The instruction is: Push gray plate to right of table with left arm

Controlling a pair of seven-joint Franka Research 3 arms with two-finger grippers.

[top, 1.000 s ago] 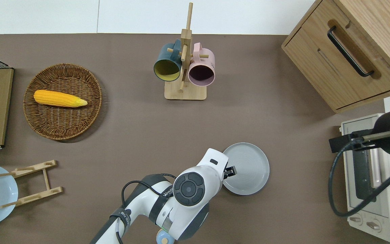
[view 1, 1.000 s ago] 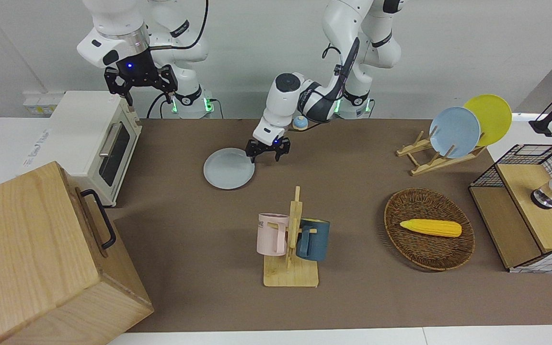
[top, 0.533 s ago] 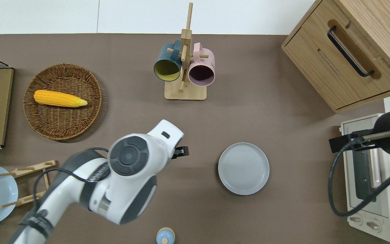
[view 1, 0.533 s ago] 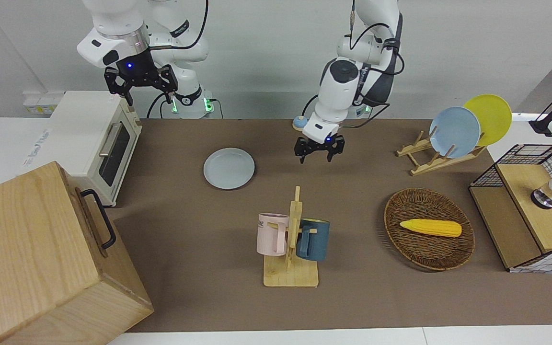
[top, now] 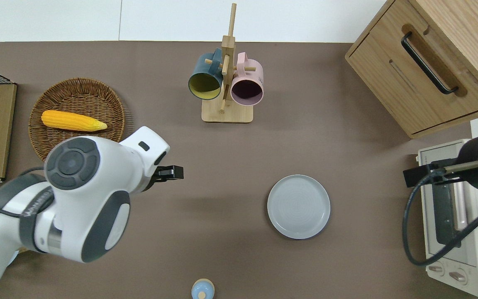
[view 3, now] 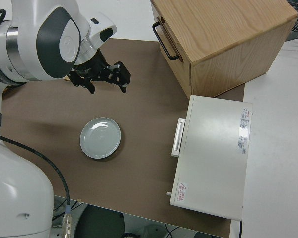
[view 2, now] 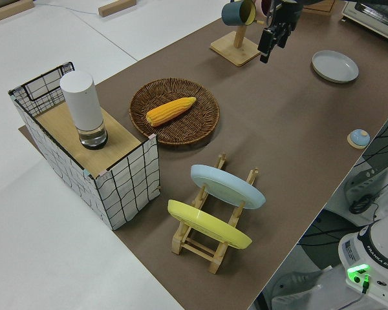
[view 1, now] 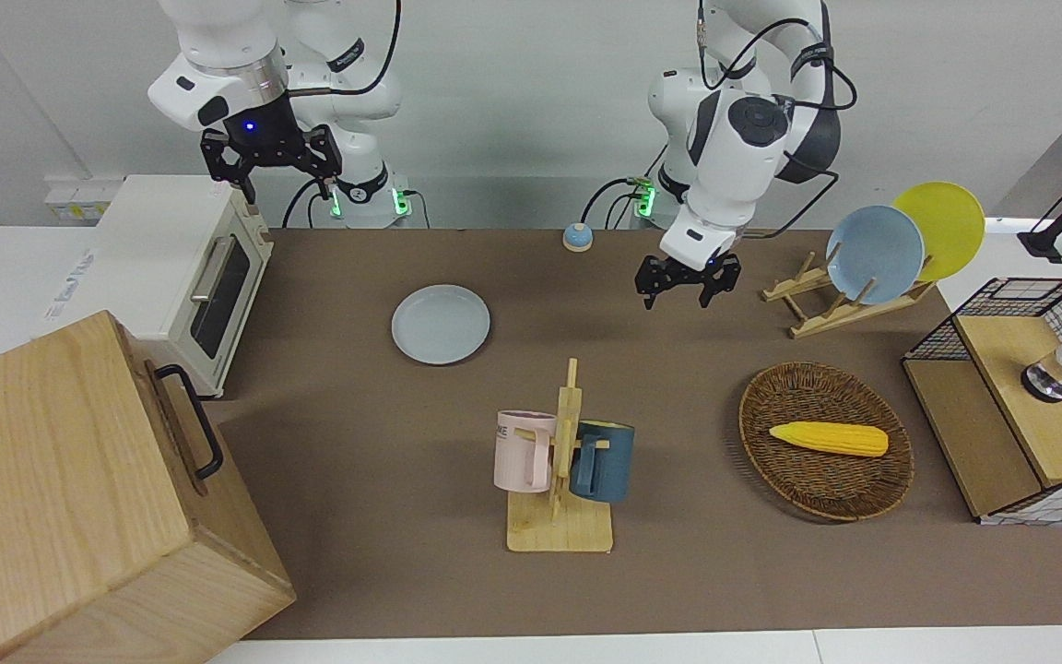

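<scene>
The gray plate (view 1: pixel 441 324) lay flat on the brown bench (view 1: pixel 383 443), toward the right arm's end, near the toaster oven (view 1: pixel 182 277) and nearer to the robots than the mug stand (view 1: pixel 560 480). Nothing touched it. The left pincer (view 1: pixel 676 284) hung in the air with its fingers spread and empty, over bare bench well apart from the plate, near the wicker basket (top: pixel 110 99). The right arm was parked, its pincer (view 1: pixel 270 171) released.

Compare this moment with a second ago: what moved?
The left gripper left the gray plate's rim and swung up toward the left arm's end, near the wicker basket, empty. The plate stayed put; the right arm remains parked.
</scene>
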